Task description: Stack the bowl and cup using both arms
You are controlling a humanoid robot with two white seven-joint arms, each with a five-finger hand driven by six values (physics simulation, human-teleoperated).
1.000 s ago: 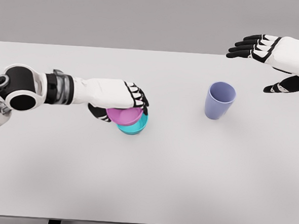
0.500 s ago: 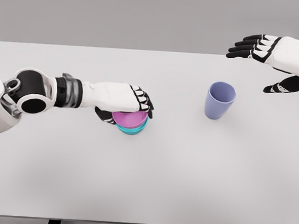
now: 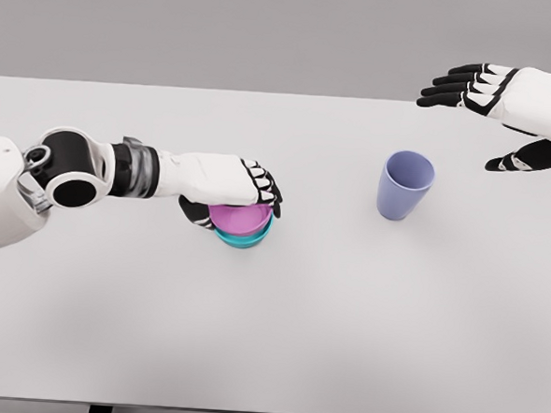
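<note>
Left hand: fingers curled over the pink plastic bowl.
Pink bowl: nested in teal plastic bowl, left of counter centre.
Lavender plastic cup: upright, toward right edge.
Right hand: fingers spread, empty, above far right corner.

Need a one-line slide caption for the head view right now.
Left hand grips the pink bowl nested in the teal bowl; right hand open beyond the purple cup.
</note>
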